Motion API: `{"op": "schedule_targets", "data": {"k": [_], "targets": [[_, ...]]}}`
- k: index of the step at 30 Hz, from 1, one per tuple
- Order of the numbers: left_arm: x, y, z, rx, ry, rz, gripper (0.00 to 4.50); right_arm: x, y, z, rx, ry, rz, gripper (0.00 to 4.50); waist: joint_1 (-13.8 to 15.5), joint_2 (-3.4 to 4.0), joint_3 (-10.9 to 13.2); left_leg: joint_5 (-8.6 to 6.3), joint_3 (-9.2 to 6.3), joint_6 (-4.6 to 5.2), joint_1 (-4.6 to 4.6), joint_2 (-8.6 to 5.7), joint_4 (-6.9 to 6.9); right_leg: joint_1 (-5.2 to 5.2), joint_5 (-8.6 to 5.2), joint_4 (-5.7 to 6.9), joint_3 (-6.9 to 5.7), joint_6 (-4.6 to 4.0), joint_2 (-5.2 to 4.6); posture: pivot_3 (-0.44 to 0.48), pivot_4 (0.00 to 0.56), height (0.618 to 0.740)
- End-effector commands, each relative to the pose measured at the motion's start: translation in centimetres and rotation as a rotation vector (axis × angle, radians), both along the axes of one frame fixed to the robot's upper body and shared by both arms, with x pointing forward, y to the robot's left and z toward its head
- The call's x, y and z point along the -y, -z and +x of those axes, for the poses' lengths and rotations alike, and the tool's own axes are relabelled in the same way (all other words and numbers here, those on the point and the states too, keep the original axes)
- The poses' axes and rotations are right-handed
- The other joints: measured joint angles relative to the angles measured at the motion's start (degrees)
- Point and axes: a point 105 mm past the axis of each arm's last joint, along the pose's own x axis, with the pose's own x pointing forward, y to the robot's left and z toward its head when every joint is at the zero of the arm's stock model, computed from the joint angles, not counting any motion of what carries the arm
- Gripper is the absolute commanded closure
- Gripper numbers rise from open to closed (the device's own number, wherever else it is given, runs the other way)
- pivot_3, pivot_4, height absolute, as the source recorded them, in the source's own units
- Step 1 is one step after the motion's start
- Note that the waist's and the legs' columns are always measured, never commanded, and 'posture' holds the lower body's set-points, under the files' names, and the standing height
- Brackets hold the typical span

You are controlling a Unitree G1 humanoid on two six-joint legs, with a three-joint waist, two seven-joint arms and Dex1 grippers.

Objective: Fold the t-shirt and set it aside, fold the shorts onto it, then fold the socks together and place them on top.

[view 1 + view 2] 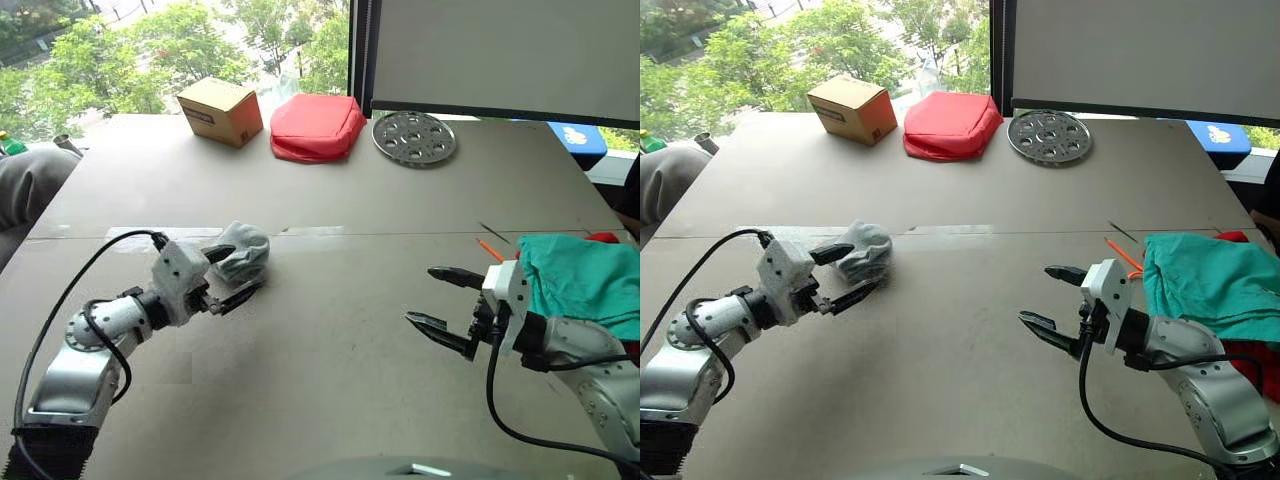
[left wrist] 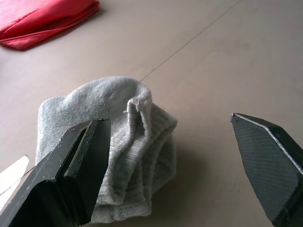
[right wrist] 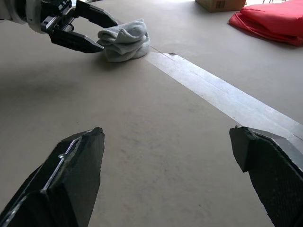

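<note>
The grey socks (image 1: pixel 245 252) lie bundled together on the table, left of centre. My left gripper (image 1: pixel 248 266) is open around the bundle, one finger (image 2: pixel 80 165) against the knit and the other finger (image 2: pixel 267 161) apart from it. The teal shorts (image 1: pixel 580 280) lie heaped at the table's right edge, with an orange drawstring (image 1: pixel 490 250) poking out. A little red cloth of the t-shirt (image 1: pixel 1252 358) shows from under them. Just left of the shorts, my right gripper (image 1: pixel 421 295) hovers open and empty above bare table.
Along the far edge stand a cardboard box (image 1: pixel 220 110), a puffy red pouch (image 1: pixel 315 125) and a round perforated metal disc (image 1: pixel 414 137). A pale strip (image 3: pixel 222 97) crosses the tabletop. A grey cloth shape (image 1: pixel 30 180) lies past the left edge.
</note>
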Motion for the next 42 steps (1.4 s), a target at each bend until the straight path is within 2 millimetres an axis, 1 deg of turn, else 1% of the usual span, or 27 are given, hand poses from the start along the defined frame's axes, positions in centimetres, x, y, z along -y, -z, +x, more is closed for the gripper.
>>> {"op": "schedule_targets", "data": {"k": [1, 2, 3, 5, 6, 7, 9, 10, 13, 14, 17, 19, 21, 22, 24, 26, 27, 28, 29, 31, 32, 33, 35, 37, 40, 41, 42], "targets": [[0.8, -3.0, -0.9, -0.088, 0.044, -0.192, 0.19, -0.5, -0.7, 0.3, 0.043, -0.034, 0.011, 0.0, -0.01, 0.08, 0.05, 0.0, 0.01, 0.0, 0.0, -0.01, 0.0, 0.0, -0.04, 0.0, 0.0, 0.06, 0.01, 0.0, 0.15, 0.739], [0.7, -3.6, -0.5, -0.086, 0.018, -0.241, 0.19, -0.5, -0.7, 0.4, 0.045, -0.039, 0.01, 0.0, 0.02, 0.13, 0.08, 0.0, 0.01, 0.0, 0.0, -0.03, 0.0, 0.0, -0.09, 0.0, 0.01, 0.16, 0.02, 0.0, 0.15, 0.739], [0.5, -4.7, 0.4, -0.068, -0.026, -0.328, 0.41, -0.6, -0.8, 0.5, 0.049, -0.043, 0.01, 0.0, 0.08, 0.14, 0.09, 0.0, -0.01, 0.01, 0.0, -0.08, 0.0, 0.02, -0.09, 0.0, 0.01, 0.15, 0.03, 0.0, 0.15, 0.739], [0.5, -5.5, 2.1, -0.041, -0.102, -0.403, 1.05, -0.6, -0.9, 0.7, 0.053, -0.05, 0.011, 0.0, 0.45, 0.11, 0.11, 0.01, -0.09, 0.01, 0.0, -0.21, 0.01, 0.07, -0.01, 0.01, 0.0, 0.02, 0.08, 0.0, 0.15, 0.739], [0.6, -5.6, 3.0, -0.035, -0.141, -0.439, 1.51, -0.6, -1.0, 0.7, 0.056, -0.055, 0.009, 0.0, 0.43, 0.07, 0.1, 0.01, -0.11, 0.0, 0.0, -0.24, 0.1, 0.2, 0.02, -0.01, -0.08, -0.01, 0.12, 0.0, 0.15, 0.739], [0.6, -5.1, 3.8, -0.039, -0.186, -0.437, 1.89, -0.6, -1.0, 0.7, 0.058, -0.058, 0.008, 0.0, 0.27, -0.02, 0.04, 0.01, -0.11, 0.0, 0.0, -0.26, 0.12, 0.24, 0.02, 0.01, -0.08, -0.02, 0.14, 0.0, 0.15, 0.739], [0.9, -3.2, 5.1, -0.054, -0.253, -0.408, 2.77, -0.7, -1.2, 0.7, 0.065, -0.062, 0.007, 0.0, 0.12, -0.14, -0.04, 0.0, -0.07, 0.01, 0.03, -0.28, 0.13, 0.32, 0.02, -0.01, -0.06, -0.03, 0.16, 0.0, 0.15, 0.739], [1.1, -2.6, 5.4, -0.059, -0.271, -0.401, 3.08, -0.7, -1.2, 0.7, 0.066, -0.063, 0.007, 0.0, 0.05, -0.17, -0.06, 0.01, -0.04, 0.01, 0.05, -0.31, 0.14, 0.34, 0.03, -0.02, -0.06, -0.03, 0.16, 0.0, 0.15, 0.739], [0.7, 1.9, 6.1, -0.131, -0.364, -0.295, 4.45, -0.9, -1.5, 0.6, 0.072, -0.07, 0.003, 0.0, -0.11, -0.17, -0.06, 0.01, 0.1, 0.0, 0.04, -0.32, 0.14, 0.32, 0.03, -0.01, -0.04, -0.04, 0.17, 0.0, 0.15, 0.739], [0.6, 3.5, 6.1, -0.152, -0.38, -0.228, 4.45, -0.9, -1.5, 0.5, 0.074, -0.072, 0.0, 0.0, -0.15, -0.18, -0.07, 0.01, 0.09, 0.0, 0.02, -0.29, 0.14, 0.31, 0.02, -0.02, -0.05, -0.05, 0.22, 0.0, 0.15, 0.739], [0.6, 6.6, 5.7, -0.204, -0.376, -0.13, 4.45, -1.0, -1.7, 0.5, 0.079, -0.073, -0.003, 0.0, -0.13, -0.19, -0.12, 0.0, 0.09, 0.0, 0.02, -0.24, 0.14, 0.3, 0.02, -0.04, -0.05, -0.06, 0.26, 0.0, 0.15, 0.739], [0.4, 7.4, 5.6, -0.212, -0.382, -0.104, 4.45, -1.0, -1.8, 0.5, 0.081, -0.071, -0.002, 0.0, -0.08, -0.12, -0.18, 0.0, 0.1, -0.01, 0.06, -0.24, 0.14, 0.31, 0.02, -0.04, -0.03, -0.06, 0.19, 0.0, 0.15, 0.739], [0.3, 7.8, 5.6, -0.227, -0.381, -0.118, 4.45, -1.1, -1.9, 0.4, 0.08, -0.073, -0.003, 0.0, -0.08, -0.1, -0.23, 0.0, 0.07, 0.0, 0.08, -0.24, 0.14, 0.31, 0.02, -0.04, -0.02, -0.06, 0.15, 0.0, 0.15, 0.739], [0.4, 7.1, 5.6, -0.204, -0.368, -0.16, 4.45, -1.1, -1.9, 0.4, 0.08, -0.075, -0.002, 0.0, -0.1, -0.02, -0.32, 0.0, 0.06, 0.0, 0.08, -0.24, 0.13, 0.31, 0.02, -0.05, -0.02, -0.06, 0.14, 0.0, 0.15, 0.739], [1.0, 3.4, 5.4, -0.111, -0.305, -0.312, 4.45, -1.3, -1.9, 0.3, 0.077, -0.08, 0.004, 0.0, -0.12, 0.07, -0.32, -0.01, -0.06, 0.01, 0.1, -0.23, 0.12, 0.3, 0.02, -0.04, 0.02, -0.05, 0.12, 0.0, 0.15, 0.739], [0.7, 0.6, 4.8, -0.047, -0.272, -0.375, 4.45, -1.4, -1.8, 0.4, 0.074, -0.085, 0.01, 0.0, -0.21, -0.03, -0.26, -0.01, -0.09, 0.01, 0.05, -0.21, 0.12, 0.26, 0.02, -0.04, 0.02, -0.05, 0.12, 0.0, 0.15, 0.739], [0.4, -0.3, 4.4, -0.039, -0.262, -0.389, 4.45, -1.5, -1.8, 0.5, 0.073, -0.088, 0.013, 0.0, -0.2, -0.07, -0.21, -0.01, -0.09, 0.01, 0.02, -0.16, 0.12, 0.21, 0.02, -0.04, 0.02, -0.05, 0.12, 0.0, 0.15, 0.739], [0.2, -0.8, 4.2, -0.038, -0.257, -0.394, 3.83, -1.6, -1.7, 0.6, 0.072, -0.091, 0.015, 0.0, -0.19, -0.08, -0.2, -0.01, -0.12, 0.01, 0.0, -0.16, 0.12, 0.2, 0.03, -0.04, 0.0, -0.05, 0.12, 0.0, 0.15, 0.739], [-0.2, -1.2, 3.8, -0.04, -0.257, -0.394, 3.64, -1.7, -1.7, 0.6, 0.072, -0.095, 0.017, 0.0, -0.19, -0.07, -0.19, -0.01, -0.13, 0.0, 0.0, -0.16, 0.12, 0.19, 0.02, -0.03, -0.01, -0.05, 0.12, 0.0, 0.15, 0.739], [-1.4, -2.0, 3.6, -0.043, -0.288, -0.382, 2.79, -1.9, -1.7, 0.8, 0.072, -0.103, 0.025, 0.0, -0.06, -0.04, -0.18, -0.01, -0.13, 0.0, 0.01, -0.17, 0.11, 0.21, 0.02, -0.03, -0.01, -0.05, 0.12, 0.0, 0.15, 0.739], [-2.0, -2.3, 3.6, -0.041, -0.31, -0.38, 2.14, -2.0, -1.7, 0.8, 0.072, -0.107, 0.028, 0.0, -0.04, -0.02, -0.16, -0.01, -0.14, 0.01, 0.01, -0.18, 0.11, 0.21, 0.02, -0.04, -0.01, -0.05, 0.12, 0.0, 0.15, 0.739], [-3.0, -2.3, 3.8, -0.055, -0.346, -0.35, 1.84, -2.1, -1.7, 0.9, 0.071, -0.112, 0.031, 0.0, -0.03, 0.04, -0.12, -0.01, -0.15, 0.01, 0.02, -0.19, 0.12, 0.2, 0.02, -0.04, -0.01, -0.05, 0.11, 0.0, 0.15, 0.739], [-4.5, -1.9, 4.2, -0.099, -0.395, -0.315, 0.88, -2.3, -1.6, 1.0, 0.07, -0.12, 0.033, 0.0, 0.01, 0.09, -0.07, -0.01, -0.15, 0.01, 0.01, -0.24, 0.12, 0.21, 0.01, -0.05, -0.04, -0.05, 0.12, 0.0, 0.15, 0.739], [-5.3, -0.9, 4.6, -0.137, -0.419, -0.247, 0.04, -2.3, -1.6, 1.2, 0.072, -0.124, 0.033, 0.0, -0.06, 0.13, -0.04, -0.01, -0.09, 0.01, 0.01, -0.26, 0.12, 0.2, 0.01, -0.05, -0.06, -0.04, 0.15, 0.0, 0.15, 0.739], [-6.5, 0.0, 5.9, -0.168, -0.479, -0.261, 0.04, -2.4, -1.6, 1.4, 0.078, -0.126, 0.033, 0.0, 0.04, 0.08, 0.01, -0.01, 0.05, 0.01, 0.0, -0.29, 0.12, 0.2, 0.01, -0.05, -0.08, -0.04, 0.15, 0.0, 0.15, 0.739], [-6.7, 0.5, 6.4, -0.185, -0.493, -0.257, 0.04, -2.4, -1.6, 1.4, 0.082, -0.125, 0.03, 0.0, -0.03, 0.03, 0.03, 0.0, 0.07, 0.0, -0.02, -0.28, 0.12, 0.21, 0.01, -0.05, -0.09, -0.04, 0.16, 0.0, 0.15, 0.739], [-6.4, 1.1, 6.9, -0.219, -0.49, -0.26, 0.04, -2.3, -1.6, 1.4, 0.084, -0.121, 0.03, 0.0, -0.02, 0.02, 0.02, 0.0, 0.07, 0.0, -0.02, -0.27, 0.12, 0.21, 0.02, -0.04, -0.09, -0.04, 0.17, 0.0, 0.15, 0.739]]}}
